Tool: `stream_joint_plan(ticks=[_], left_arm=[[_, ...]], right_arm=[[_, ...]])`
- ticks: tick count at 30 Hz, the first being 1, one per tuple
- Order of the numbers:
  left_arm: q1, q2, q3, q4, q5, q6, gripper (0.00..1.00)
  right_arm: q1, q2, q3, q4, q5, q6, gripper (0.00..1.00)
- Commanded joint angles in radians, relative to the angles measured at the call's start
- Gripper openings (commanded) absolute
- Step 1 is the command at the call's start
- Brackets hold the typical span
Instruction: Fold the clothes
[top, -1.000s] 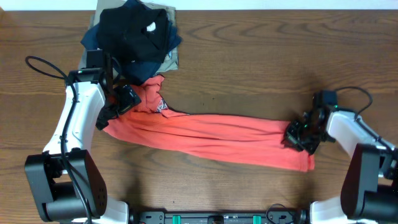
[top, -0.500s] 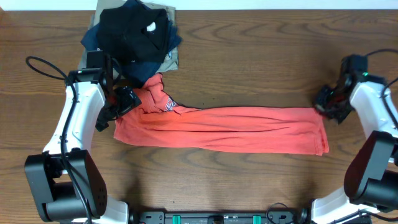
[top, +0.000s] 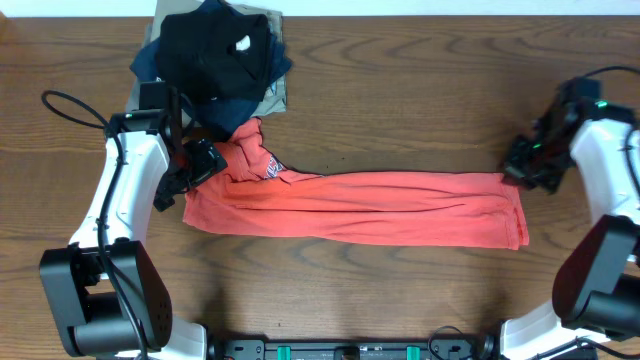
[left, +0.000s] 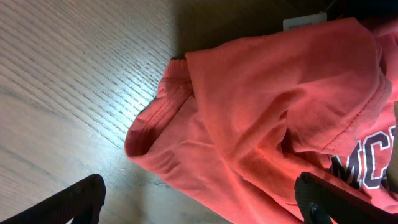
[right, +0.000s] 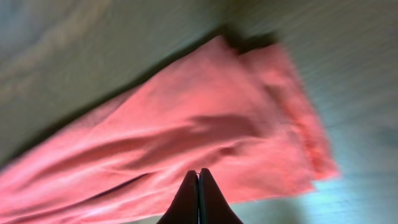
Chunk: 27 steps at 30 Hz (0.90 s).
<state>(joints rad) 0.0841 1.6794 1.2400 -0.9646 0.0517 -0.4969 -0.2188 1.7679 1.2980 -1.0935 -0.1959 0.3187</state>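
Observation:
The clothes, a red-orange T-shirt (top: 360, 205), lie stretched in a long band across the table, with the lettering (top: 268, 168) bunched at the left end. My left gripper (top: 203, 160) hovers over that left end. In the left wrist view it is open (left: 205, 208), its fingers wide apart over the hem and folds of the shirt (left: 267, 93). My right gripper (top: 522, 165) sits at the shirt's far right corner. Its fingers (right: 199, 183) are pressed together with nothing between them, just above the cloth (right: 186, 124).
A heap of black, navy and khaki garments (top: 215, 50) lies at the back left, touching the shirt's upper left end. Bare wooden table (top: 400, 100) surrounds the shirt. The arm bases stand at the front corners.
The right gripper drew the shirt's right end rightward and back, straightening the band. In the last half second it let go and shut empty. The left arm stayed still.

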Motion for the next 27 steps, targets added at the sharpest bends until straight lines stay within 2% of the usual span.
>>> stream_joint_plan(ticks=[1,10,13,15,27], left_arm=[[0.002,0.005,0.000,-0.004,-0.012,0.006,0.98],[0.002,0.005,0.000,-0.008,-0.012,0.007,0.98],[0.002,0.005,0.000,-0.008,-0.012,0.007,0.98],[0.002,0.005,0.000,-0.008,-0.012,0.007,0.98],[0.002,0.005,0.000,-0.018,-0.012,0.041,0.98]], right_arm=[[0.063,0.002,-0.113,0.060,-0.037,-0.011,0.01],[0.091,0.002,-0.348,0.292,-0.032,0.053,0.05],[0.085,0.002,-0.393,0.342,0.049,0.102,0.06],[0.070,0.002,-0.408,0.354,0.096,0.138,0.06],[-0.082,0.002,-0.405,0.407,0.140,0.136,0.01]])
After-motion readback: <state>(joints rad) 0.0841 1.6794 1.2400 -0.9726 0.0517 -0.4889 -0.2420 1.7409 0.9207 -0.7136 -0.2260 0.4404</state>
